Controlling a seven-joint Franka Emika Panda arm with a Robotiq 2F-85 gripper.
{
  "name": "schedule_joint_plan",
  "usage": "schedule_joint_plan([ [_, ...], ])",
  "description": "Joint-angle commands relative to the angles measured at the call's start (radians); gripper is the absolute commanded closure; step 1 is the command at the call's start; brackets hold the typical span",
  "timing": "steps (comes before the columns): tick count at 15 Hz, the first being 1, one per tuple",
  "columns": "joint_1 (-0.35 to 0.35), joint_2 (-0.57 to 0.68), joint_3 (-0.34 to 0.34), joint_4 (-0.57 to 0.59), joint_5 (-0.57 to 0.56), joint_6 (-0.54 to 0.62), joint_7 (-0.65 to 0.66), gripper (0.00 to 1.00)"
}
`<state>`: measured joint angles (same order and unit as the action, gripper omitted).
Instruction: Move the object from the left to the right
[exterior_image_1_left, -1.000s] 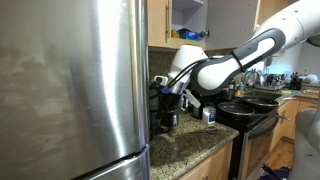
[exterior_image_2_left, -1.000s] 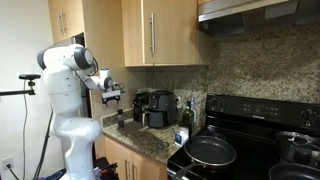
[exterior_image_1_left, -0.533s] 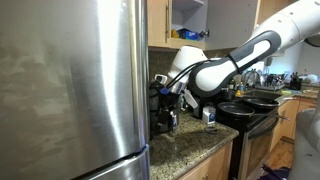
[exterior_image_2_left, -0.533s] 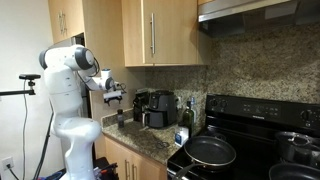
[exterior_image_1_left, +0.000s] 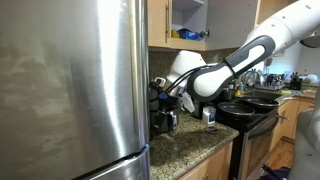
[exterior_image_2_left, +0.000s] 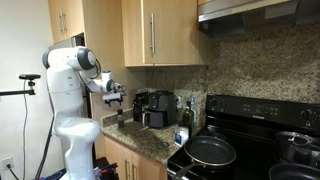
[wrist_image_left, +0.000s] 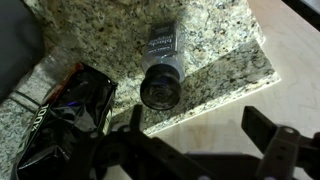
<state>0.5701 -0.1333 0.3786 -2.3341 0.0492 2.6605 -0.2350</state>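
Note:
A small dark cylindrical jar (wrist_image_left: 162, 82) with a black cap stands on the granite counter (wrist_image_left: 215, 45) near its edge. It also shows in one exterior view (exterior_image_1_left: 168, 121) (exterior_image_2_left: 119, 117). My gripper (wrist_image_left: 198, 122) is open and empty. It hovers above the jar, a little off toward the counter's edge. In that exterior view the gripper (exterior_image_1_left: 165, 96) (exterior_image_2_left: 116, 97) hangs above the jar without touching it.
A black bag (wrist_image_left: 65, 112) lies beside the jar. Black appliances (exterior_image_2_left: 155, 106) stand against the backsplash. A bottle (exterior_image_2_left: 185, 119) stands by the stove, and pans (exterior_image_2_left: 210, 151) sit on it. A steel fridge (exterior_image_1_left: 70, 90) borders the counter. Cabinets hang overhead.
The arm has shifted slightly, and the gripper has edged a little toward the appliances above the jar. The jar has not moved.

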Motion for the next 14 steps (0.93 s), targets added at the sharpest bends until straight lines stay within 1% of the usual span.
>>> schedule_joint_plan([
  [1, -0.017, 0.0, 0.019, 0.001, 0.002, -0.002, 0.007, 0.0],
  [2, -0.017, 0.0, 0.02, 0.001, 0.002, -0.002, 0.01, 0.0],
  [4, -0.035, 0.024, 0.017, 0.047, -0.017, -0.145, 0.052, 0.0],
  [5, -0.034, 0.028, 0.015, 0.054, 0.005, -0.186, 0.046, 0.0],
  [6, -0.041, 0.033, 0.017, 0.063, 0.002, -0.212, 0.056, 0.0],
  [7, -0.042, 0.041, 0.017, 0.071, 0.02, -0.223, 0.039, 0.0],
  [9, -0.055, 0.045, 0.022, 0.078, 0.005, -0.229, 0.057, 0.0],
  [10, -0.054, 0.048, 0.021, 0.085, 0.028, -0.244, 0.043, 0.0],
  [11, -0.055, 0.052, 0.022, 0.086, 0.033, -0.229, 0.038, 0.0],
  [12, -0.054, 0.057, 0.021, 0.082, 0.04, -0.186, 0.01, 0.0],
  [13, -0.056, 0.06, 0.023, 0.084, 0.027, -0.172, 0.009, 0.0],
  [14, -0.065, 0.06, 0.026, 0.083, -0.018, -0.161, 0.028, 0.0],
])
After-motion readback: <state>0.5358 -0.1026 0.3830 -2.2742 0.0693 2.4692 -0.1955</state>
